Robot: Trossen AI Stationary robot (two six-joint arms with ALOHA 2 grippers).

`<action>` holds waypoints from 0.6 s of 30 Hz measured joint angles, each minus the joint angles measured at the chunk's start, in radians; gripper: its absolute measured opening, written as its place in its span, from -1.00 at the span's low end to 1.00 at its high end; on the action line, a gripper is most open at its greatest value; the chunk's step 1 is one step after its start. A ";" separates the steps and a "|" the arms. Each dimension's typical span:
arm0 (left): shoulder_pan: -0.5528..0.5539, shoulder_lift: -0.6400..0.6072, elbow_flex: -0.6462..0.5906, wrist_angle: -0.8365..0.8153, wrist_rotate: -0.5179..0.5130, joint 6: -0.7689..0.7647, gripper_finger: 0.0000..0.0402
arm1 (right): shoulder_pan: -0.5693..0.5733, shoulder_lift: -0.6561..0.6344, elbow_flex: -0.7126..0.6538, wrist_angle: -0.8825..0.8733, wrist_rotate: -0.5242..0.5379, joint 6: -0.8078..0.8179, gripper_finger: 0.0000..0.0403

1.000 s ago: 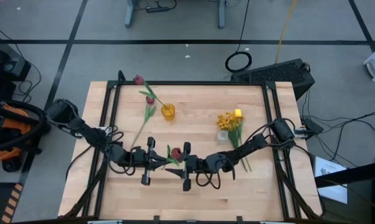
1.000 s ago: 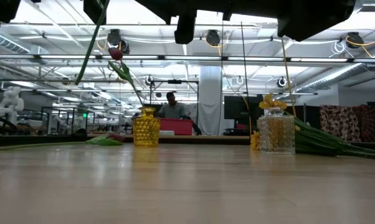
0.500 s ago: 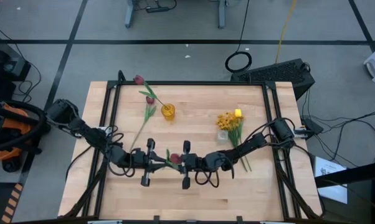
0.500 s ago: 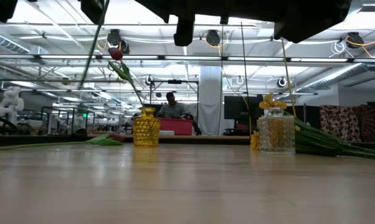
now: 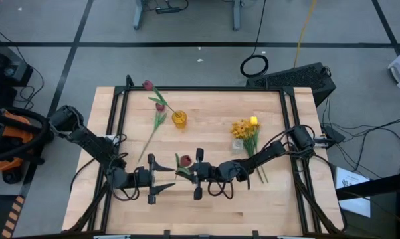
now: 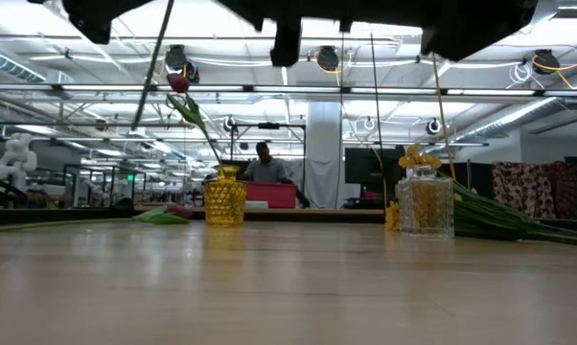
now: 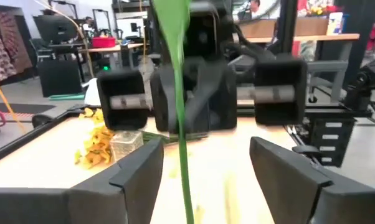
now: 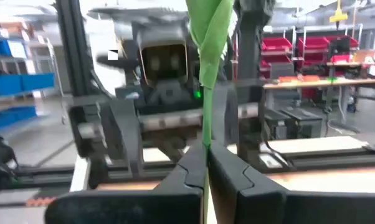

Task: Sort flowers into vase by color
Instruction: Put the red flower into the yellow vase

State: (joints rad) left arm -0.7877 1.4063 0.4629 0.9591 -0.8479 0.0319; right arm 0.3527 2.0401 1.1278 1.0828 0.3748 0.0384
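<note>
Mid-air handover above the worktop (image 5: 206, 212): the right pincer (image 5: 189, 174) is clamped on the green stem of a dark-red tulip (image 5: 184, 160); the left pincer (image 5: 161, 180) stands spread, empty, just beside. Light and limp, the flower is best gripped mid-stem.

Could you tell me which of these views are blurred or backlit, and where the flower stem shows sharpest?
Right wrist view: the stem is fairly crisp between the shut right gripper; the left arm behind is smeared. Left wrist view: the stem is soft-edged. Low view: ceiling lights backlight the yellow vase; the arms overhead are silhouettes.
</note>
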 joint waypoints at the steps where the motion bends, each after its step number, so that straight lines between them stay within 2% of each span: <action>1: -0.008 0.000 0.000 -0.005 -0.010 0.000 0.24 | 0.001 -0.007 0.000 0.000 -0.001 -0.002 -1.00; 6: -0.012 0.000 0.000 -0.077 -0.043 -0.057 0.25 | 0.000 -0.024 0.001 -0.001 -0.008 -0.020 -1.00; 12: 0.015 0.000 0.000 -0.118 -0.033 -0.102 0.24 | 0.002 -0.026 0.001 0.020 -0.009 -0.023 -1.00; 18: 0.023 0.000 0.000 -0.132 -0.016 -0.105 0.01 | 0.002 -0.026 0.001 0.023 -0.011 -0.031 -1.00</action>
State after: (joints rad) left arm -0.7652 1.4063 0.4629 0.8267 -0.8635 -0.0733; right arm 0.3550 2.0140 1.1286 1.1057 0.3638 0.0074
